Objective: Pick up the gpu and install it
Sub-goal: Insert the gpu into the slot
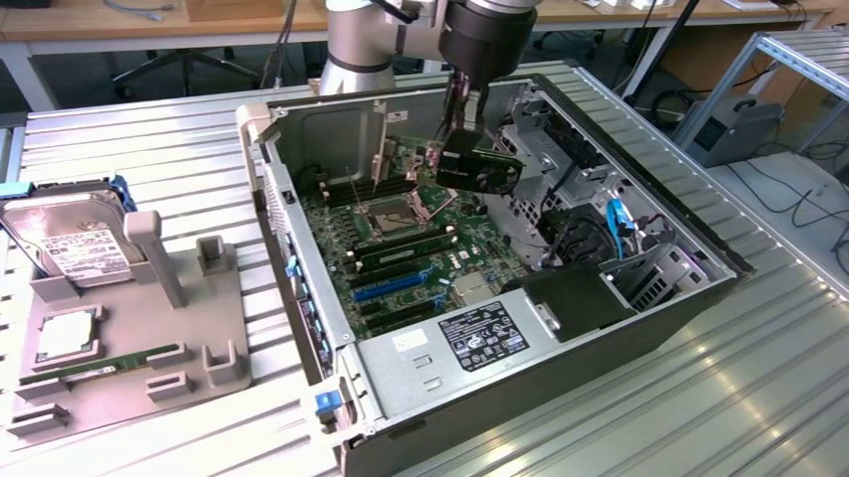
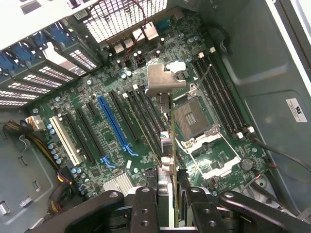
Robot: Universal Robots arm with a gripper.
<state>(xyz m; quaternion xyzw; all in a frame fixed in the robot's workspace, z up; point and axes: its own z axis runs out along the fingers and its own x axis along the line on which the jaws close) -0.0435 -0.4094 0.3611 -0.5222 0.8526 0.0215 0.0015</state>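
Observation:
My gripper hangs inside the open computer case, shut on the gpu, a thin black card held on edge above the green motherboard. In the wrist view the gpu appears edge-on between my two black fingers, its silver metal bracket at the far end. It hovers over the area between the processor socket and the black expansion slots, apart from the board. The long blue slot lies a few slots to the side of the card.
A grey fixture on the exterior view's left holds a silver hard drive and a green memory stick. Drive cages and blue cables crowd the case's right side. The power supply fills the near end.

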